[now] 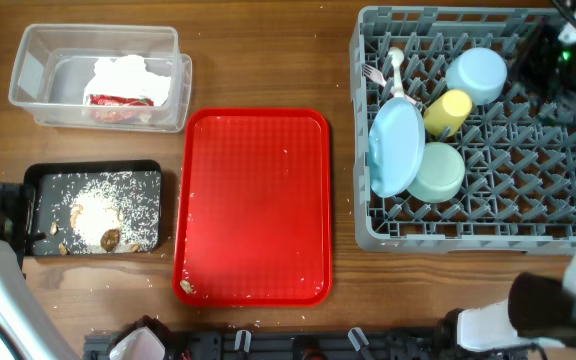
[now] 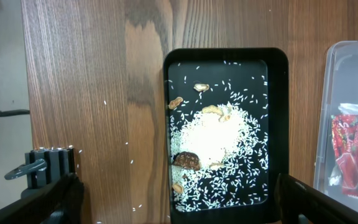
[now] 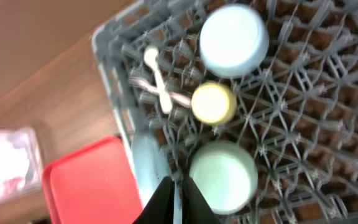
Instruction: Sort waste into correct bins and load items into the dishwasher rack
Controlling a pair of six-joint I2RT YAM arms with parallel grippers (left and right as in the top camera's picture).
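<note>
The grey rack at the right holds the light blue plate on edge, the mint bowl, yellow cup, blue bowl, and white fork and spoon. The clear tub holds the napkin and red wrapper. The black tray holds rice crumbs and brown bits. My left gripper is open, its fingers well above the table by the tray's left end. My right gripper is shut and empty above the rack.
The flat red serving tray lies between the bins and the rack, with a few crumbs at its front left corner. Stray rice grains lie on the wood beside the black tray. The table's left edge shows in the left wrist view.
</note>
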